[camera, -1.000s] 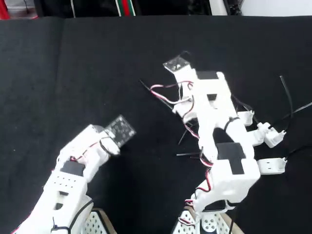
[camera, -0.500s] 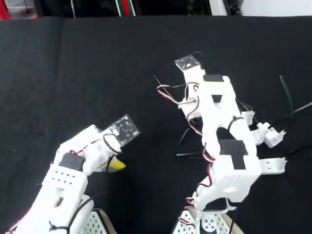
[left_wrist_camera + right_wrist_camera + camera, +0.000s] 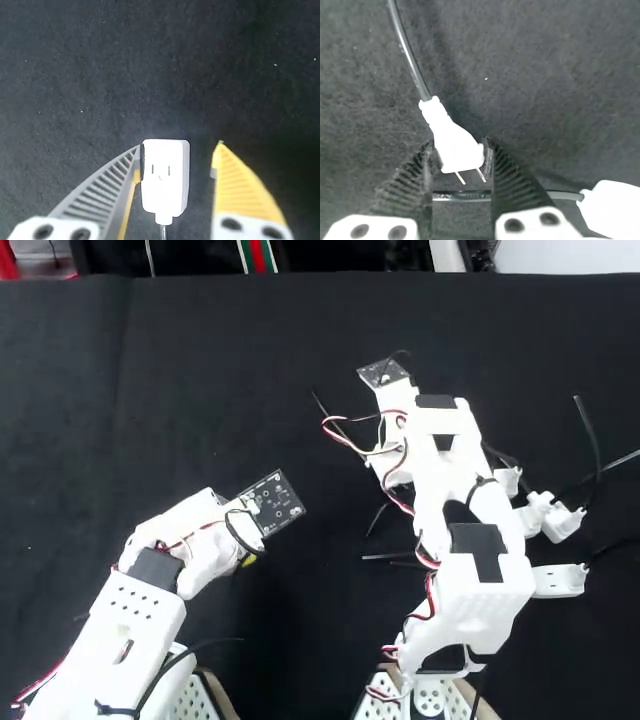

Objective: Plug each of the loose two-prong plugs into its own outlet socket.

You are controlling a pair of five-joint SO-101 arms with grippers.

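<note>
In the left wrist view a white outlet socket (image 3: 165,177) lies on the black cloth, slots facing up. My left gripper (image 3: 179,146) is open around it: the grey finger (image 3: 107,185) touches one side, and the yellow finger (image 3: 240,187) stands a little apart from the other. In the right wrist view my right gripper (image 3: 457,145) is shut on a white two-prong plug (image 3: 452,142), whose prongs point back toward the wrist. Its black cable (image 3: 407,55) runs away over the cloth. In the high view the left arm (image 3: 190,550) is at the lower left and the right arm (image 3: 450,470) is at the centre right.
More white plug and socket pieces (image 3: 558,522) (image 3: 555,580) lie beside the right arm, with thin black cables (image 3: 590,445) spreading over the cloth. Another white piece (image 3: 615,205) on a cable lies near the right gripper. The black table (image 3: 150,380) stretches away to the left and far side.
The left arm has pushed forward and to the right; its yellow finger, seen half a second ago, is now mostly hidden under the wrist in the high view. The right arm shifted slightly right, then held.
</note>
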